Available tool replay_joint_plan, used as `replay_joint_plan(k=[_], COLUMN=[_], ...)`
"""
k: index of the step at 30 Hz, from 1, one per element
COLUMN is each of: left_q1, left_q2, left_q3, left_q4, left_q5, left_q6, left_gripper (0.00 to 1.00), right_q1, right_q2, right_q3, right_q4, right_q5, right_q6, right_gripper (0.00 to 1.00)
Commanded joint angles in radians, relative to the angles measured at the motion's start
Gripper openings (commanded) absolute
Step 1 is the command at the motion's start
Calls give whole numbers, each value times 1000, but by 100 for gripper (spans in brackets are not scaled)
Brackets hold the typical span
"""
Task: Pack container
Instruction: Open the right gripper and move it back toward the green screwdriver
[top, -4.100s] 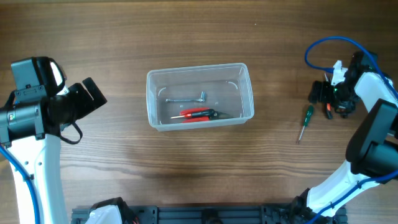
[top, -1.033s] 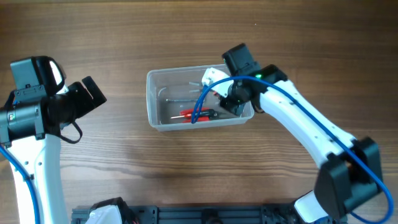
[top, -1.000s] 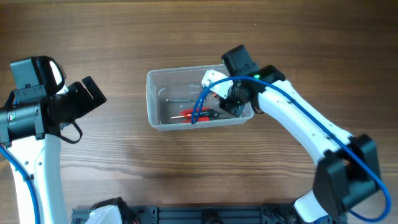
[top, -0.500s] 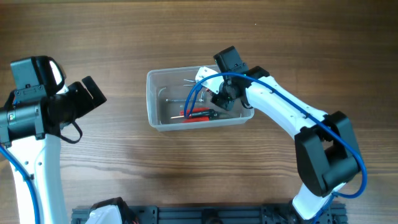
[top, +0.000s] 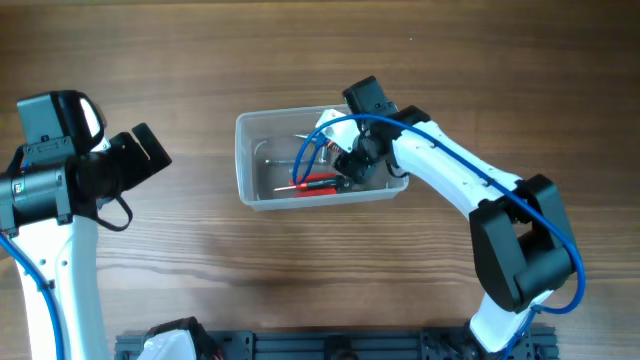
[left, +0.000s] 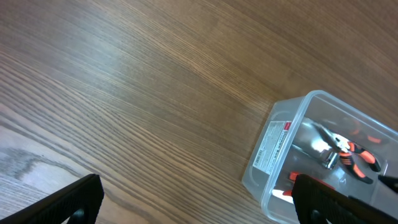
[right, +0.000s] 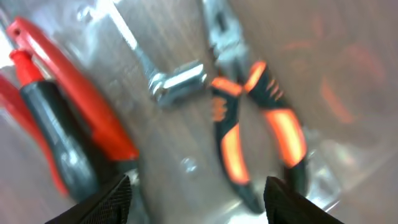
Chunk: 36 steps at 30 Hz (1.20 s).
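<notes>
Four hand tools lie inside the container, a clear rectangular tub with rounded corners that sits near the middle of the wooden table, its long sides running left to right. Along the near side of its floor lies a red-handled tool with a black-handled screwdriver lying on it. Next to it is a metal wrench with a socket-like end. Past that lies a pair of pliers with orange-and-black grips, its grips spread a little.

The right arm reaches from the right edge of the table into the tub, and the right hand is down inside it, over the right half. In the right wrist view, which is blurred, its two fingers stand apart at the lower corners with nothing clamped between them, and the pliers lie just beyond them on the tub floor.

The left hand hangs over bare table well to the left of the tub. Its fingers are spread wide and it holds nothing. From its wrist camera the tub shows at the right, and a white label with a red mark is stuck on the end wall facing it.
</notes>
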Motion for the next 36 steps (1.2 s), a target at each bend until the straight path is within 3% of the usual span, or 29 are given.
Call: replay_joint_plan(k=[1, 5, 8, 9, 10, 11, 17, 23, 29, 36], left_q1=[5, 5, 5, 6, 5, 6, 6, 6, 6, 5], left_q2=[3, 3, 3, 3, 3, 3, 3, 3, 3, 3], left_q3=[13, 13, 13, 13, 13, 13, 13, 13, 13, 13], left_q4=[0, 0, 0, 0, 0, 0, 0, 0, 0, -1], left_q5=[11, 11, 11, 11, 11, 11, 11, 11, 11, 11], left_q6=[-2, -1, -2, -2, -1, -1, -2, -2, -2, -2], left_gripper=[100, 100, 100, 100, 100, 100, 100, 100, 100, 100], right_q1=[-4, -5, -24, -36, -51, -72, -273, -445, -544, -563], right_q2=[-95, -219, -323, -360, -397, -439, -577, -568, -565, -558], right_q3=[82, 171, 227, 236, 238, 238, 238, 160, 34, -113], right_q4=[-101, -268, -339, -359, -380, -407, -620, -719, -674, -545], right_q5=[-15, -2, 128, 182, 234, 278, 295, 277, 240, 216], right_q6=[183, 259, 483, 573, 667, 771, 1069, 1073, 1093, 1093], right_gripper=[69, 70, 73, 77, 94, 100, 100, 100, 100, 100])
